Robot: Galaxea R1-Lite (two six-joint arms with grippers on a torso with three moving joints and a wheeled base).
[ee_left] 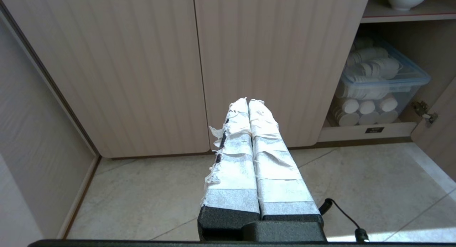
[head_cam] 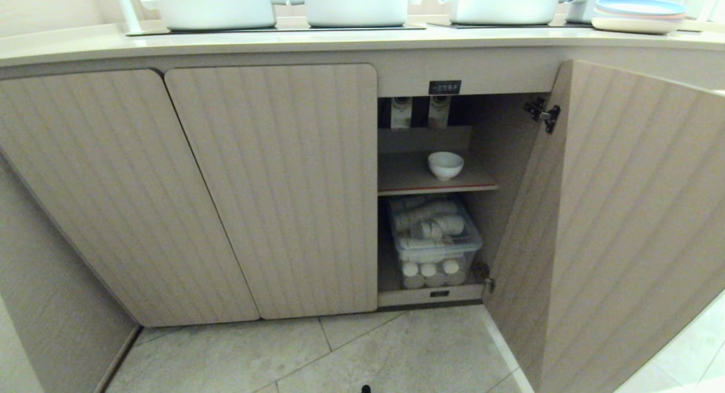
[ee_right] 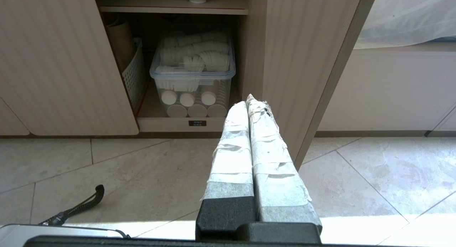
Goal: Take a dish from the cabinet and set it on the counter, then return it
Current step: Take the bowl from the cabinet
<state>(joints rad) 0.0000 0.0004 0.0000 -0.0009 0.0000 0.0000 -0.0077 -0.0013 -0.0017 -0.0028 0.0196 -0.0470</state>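
Right tool (ee_right: 249,103) beside open cabinet door (ee_right: 295,62)

Glossy white dish (head_cam: 446,165) on matt wood-look cabinet (head_cam: 272,189); clear plastic bin (head_cam: 435,246).

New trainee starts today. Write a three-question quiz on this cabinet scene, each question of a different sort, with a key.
1. True or false: the dish sits on the cabinet's inner shelf, with the right-hand door swung open.
2. What stands below that shelf? A) a clear lidded bin of white items; B) a stack of blue plates; C) a kettle.
3. Fill in: the left gripper and right gripper both have their taped fingers ____, holding nothing.

Key: 1 true; 2 A; 3 shut.
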